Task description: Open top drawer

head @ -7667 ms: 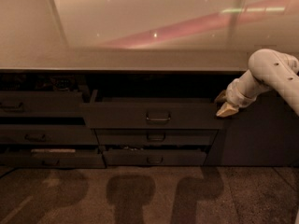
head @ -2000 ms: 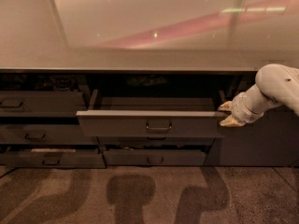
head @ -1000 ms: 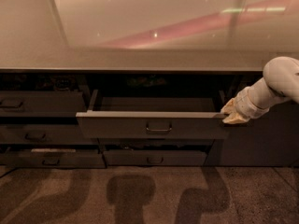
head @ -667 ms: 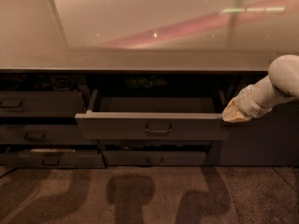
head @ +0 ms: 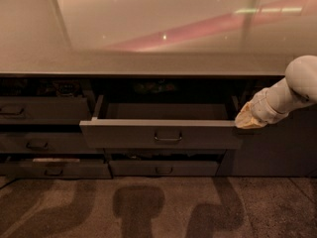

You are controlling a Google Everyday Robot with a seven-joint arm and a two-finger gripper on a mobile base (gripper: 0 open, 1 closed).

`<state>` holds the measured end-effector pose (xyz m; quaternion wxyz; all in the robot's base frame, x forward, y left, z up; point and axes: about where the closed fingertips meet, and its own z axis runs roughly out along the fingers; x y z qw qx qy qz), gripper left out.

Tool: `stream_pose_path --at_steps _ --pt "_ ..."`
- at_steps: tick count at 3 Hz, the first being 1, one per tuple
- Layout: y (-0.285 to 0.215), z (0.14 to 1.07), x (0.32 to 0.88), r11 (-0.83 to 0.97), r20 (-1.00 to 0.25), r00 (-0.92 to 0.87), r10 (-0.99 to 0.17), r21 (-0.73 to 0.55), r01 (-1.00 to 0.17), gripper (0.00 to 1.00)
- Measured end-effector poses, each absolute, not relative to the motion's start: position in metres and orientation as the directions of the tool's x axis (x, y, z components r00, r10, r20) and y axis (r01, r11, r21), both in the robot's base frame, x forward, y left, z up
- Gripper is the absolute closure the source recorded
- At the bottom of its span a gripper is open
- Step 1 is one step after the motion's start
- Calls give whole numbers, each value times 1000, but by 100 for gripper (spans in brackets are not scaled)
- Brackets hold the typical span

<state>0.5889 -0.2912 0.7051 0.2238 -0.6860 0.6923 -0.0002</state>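
The top drawer (head: 161, 135) is a wide dark grey drawer with a small loop handle (head: 168, 136) at the centre of its front. It stands pulled out from the cabinet, and its long flat tray (head: 166, 111) shows behind the front. My gripper (head: 246, 120) is at the drawer's right end, right at the front's top right corner. The white arm (head: 292, 88) comes in from the right edge.
A pale countertop (head: 148, 29) runs above the drawers. Narrower dark drawers (head: 39, 110) stack at the left, the lowest one (head: 54, 168) slightly out. A shorter drawer (head: 163, 167) sits below the top drawer. The floor (head: 158, 207) is brownish carpet with shadows.
The drawer has slid further out toward the camera since the earliest frame. My gripper has moved with its right end, toward the camera and slightly right.
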Motion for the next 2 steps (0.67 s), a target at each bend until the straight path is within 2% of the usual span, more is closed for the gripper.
stream_pose_path --at_steps 2 --pt "-284 724 625 117 -242 -29 -970 -358 -926 100"
